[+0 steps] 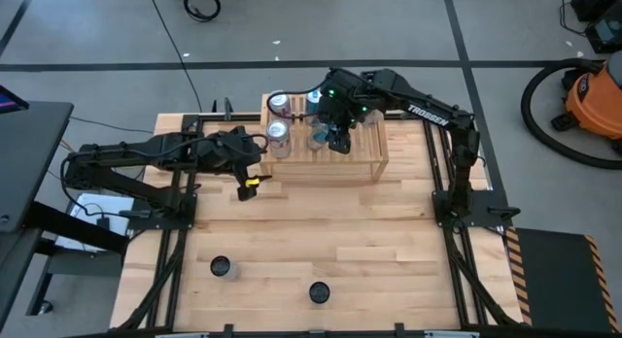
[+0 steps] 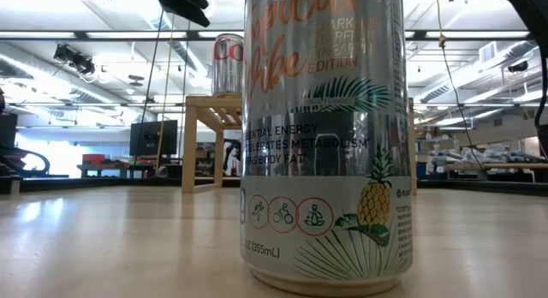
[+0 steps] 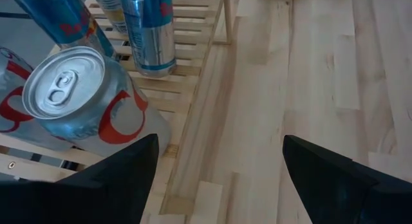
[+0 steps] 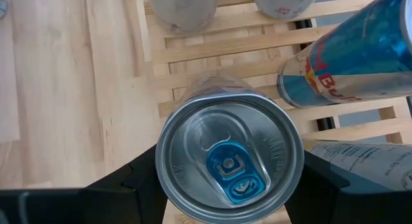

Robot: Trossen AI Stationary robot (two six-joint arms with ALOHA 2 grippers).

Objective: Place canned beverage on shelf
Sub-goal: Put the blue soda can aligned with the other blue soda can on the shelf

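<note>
High view: wooden table point(image 1: 321, 251) with the shelf point(image 1: 364, 155) at the far side, slatted top. The right gripper point(image 1: 326, 136) sits over the shelf top with a can point(image 1: 318, 135) between its fingers. Two more cans stand on the shelf's left part: a red-and-silver can point(image 1: 278, 135) and another one point(image 1: 278, 105) behind it; a blue can point(image 1: 313, 101) is near the back edge. The left gripper point(image 1: 247, 180) hovers over the table just beside the shelf's left front corner, holding nothing. Two dark-topped cans stand well apart near the table's front edge: one point(image 1: 224, 268) to the left, one point(image 1: 319, 292) nearer the middle.

Low view: a tall silver can with pineapple print point(image 2: 324, 135) stands upright on the table close to the camera, filling the middle. Behind it is the shelf point(image 2: 210, 127) with a red-and-silver can point(image 2: 228, 65) on top.

Left wrist view: left fingers point(image 3: 122, 179) spread apart, empty, over bare tabletop next to the shelf edge. The red-and-silver can point(image 3: 84, 98) stands upright on the slats, blue cans point(image 3: 149, 31) behind it.

Right wrist view: right fingers point(image 4: 122, 185) pinch a can with a blue tab point(image 4: 228, 163) from both sides; the can is upright, base on or just above the slats, cannot tell which. A blue can point(image 4: 351, 66) stands beside it.
</note>
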